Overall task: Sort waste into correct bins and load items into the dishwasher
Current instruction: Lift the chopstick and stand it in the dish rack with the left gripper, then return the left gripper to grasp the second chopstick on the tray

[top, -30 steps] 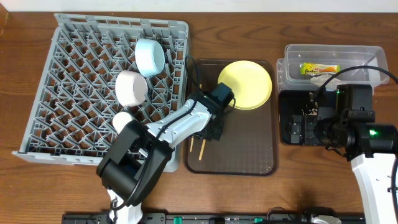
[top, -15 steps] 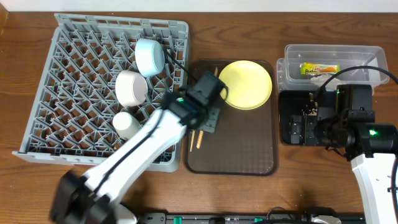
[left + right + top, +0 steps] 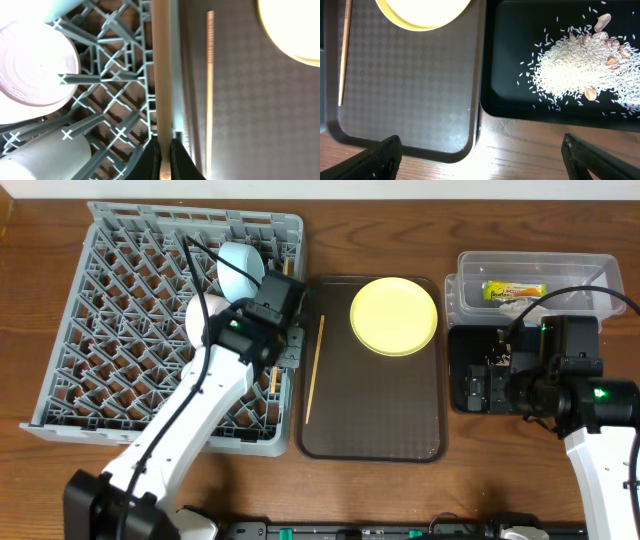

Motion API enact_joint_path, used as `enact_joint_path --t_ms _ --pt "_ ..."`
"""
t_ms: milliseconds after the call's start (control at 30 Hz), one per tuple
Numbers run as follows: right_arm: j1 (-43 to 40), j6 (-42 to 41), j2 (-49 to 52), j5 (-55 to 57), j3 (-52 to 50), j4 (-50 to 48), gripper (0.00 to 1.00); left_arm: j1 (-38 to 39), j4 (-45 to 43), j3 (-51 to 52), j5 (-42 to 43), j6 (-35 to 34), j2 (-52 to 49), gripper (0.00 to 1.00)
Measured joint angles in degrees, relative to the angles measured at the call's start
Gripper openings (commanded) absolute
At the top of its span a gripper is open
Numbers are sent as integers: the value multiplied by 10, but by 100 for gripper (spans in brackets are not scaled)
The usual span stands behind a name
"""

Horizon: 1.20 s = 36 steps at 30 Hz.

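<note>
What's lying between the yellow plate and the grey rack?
One wooden chopstick lies there on the brown tray, seen best in the overhead view.

Rack left; serving tray centre holding plate, chopstick; tub behind black tray, right.

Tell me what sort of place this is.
Likely a robot test bench staged as a dish-clearing station, not a real kitchen: a grey dish rack sits on a wooden table, beside a brown serving tray with a yellow plate, and a black tray holds spilled rice.
</note>
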State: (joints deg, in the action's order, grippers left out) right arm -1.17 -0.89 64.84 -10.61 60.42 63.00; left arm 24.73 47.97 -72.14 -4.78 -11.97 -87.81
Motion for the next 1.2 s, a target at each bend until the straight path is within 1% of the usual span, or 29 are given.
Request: enact_joint_path --t_ms 33,100,167,200,233,400,500,667,767,900,1000,1200 --pt "0 0 0 0 0 0 99 -5 0 0 -1 1 -8 15" --pt "0 0 0 0 0 0 99 -11 0 1 -2 3 -20 17" --pt "0 0 0 0 0 0 99 -15 1 2 -2 2 -26 32" --pt "0 0 0 0 0 0 99 -16 0 2 -2 6 -27 33" --pt "0 0 0 0 0 0 99 -16 0 2 -2 5 -27 38" --pt "0 0 0 0 0 0 99 -16 -2 2 2 3 -23 38" --pt "0 0 0 0 0 0 99 -16 -6 2 28 3 -10 39" --pt "0 0 0 0 0 0 99 0 -12 2 95 2 3 49" --pt "0 0 0 0 0 0 99 29 -29 2 111 1 -3 50" --pt "0 0 0 0 0 0 99 70 -58 2 115 2 -38 51" --pt "0 0 0 0 0 0 99 89 -72 2 99 -1 -81 51" --pt "0 0 0 0 0 1 99 98 -94 3 54 -25 -176 52"
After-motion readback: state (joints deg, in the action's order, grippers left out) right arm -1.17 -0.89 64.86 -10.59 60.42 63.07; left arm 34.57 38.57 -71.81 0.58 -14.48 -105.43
